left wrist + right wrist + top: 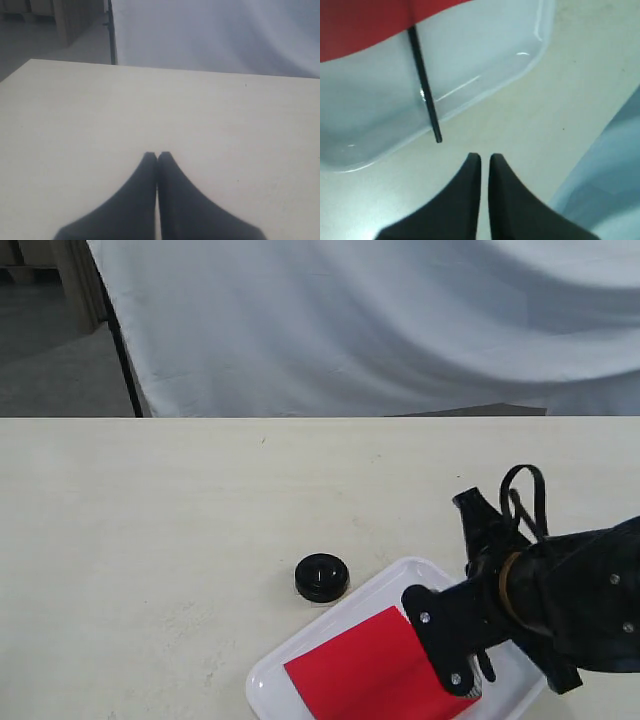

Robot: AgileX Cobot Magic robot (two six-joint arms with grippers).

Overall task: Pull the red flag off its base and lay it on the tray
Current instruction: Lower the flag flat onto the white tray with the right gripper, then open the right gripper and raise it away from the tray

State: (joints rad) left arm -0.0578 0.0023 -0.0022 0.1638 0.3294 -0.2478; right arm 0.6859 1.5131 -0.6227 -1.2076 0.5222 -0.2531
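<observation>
Two views cut things off. In the exterior view the bottom edge of the frame crops the tray (332, 628), and the right arm (560, 590) covers its right-hand part and one edge of the red flag (375, 665). The pole cannot be seen there, nor can the fingertips on that arm. The left arm does not appear in that view at all.

Tray contents: the red flag, lying flat with the cloth spread out. Right wrist view: the thin black pole (422, 85) runs across the white tray floor and its end reaches out past the rim. I cannot tell whether that end touches the worktop (150, 540).

The base (322, 578) is a round black disc standing on the worktop just beside the tray's far rim. Nothing is in its centre.

Right pincer (485, 159): narrow, only a slit between the fingers, holding nothing. It is over bare worktop, near the pole end but apart from it.

Left pincer (157, 156): fingers pressed together, empty, over bare worktop.
</observation>
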